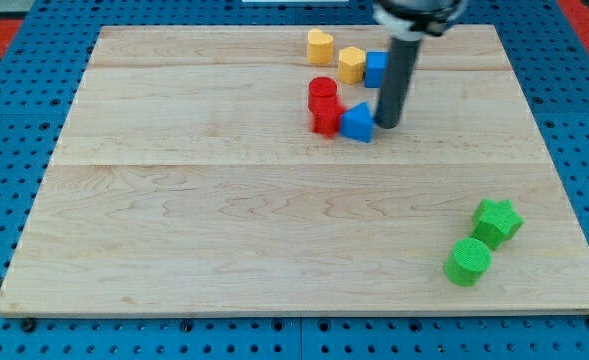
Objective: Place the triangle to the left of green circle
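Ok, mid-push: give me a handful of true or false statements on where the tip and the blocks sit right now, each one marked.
1. My tip is at the right side of the blue triangle. True.
2. The green circle is in the view's top left corner. False: it is near the view's bottom right, beside the green star.
3. The blue triangle is already left of the green circle and next to it. False: it is far up the board, by the red blocks.
4. Two yellow blocks lie near the view's top edge. True.
5. A blue cube sits partly behind the rod. True.
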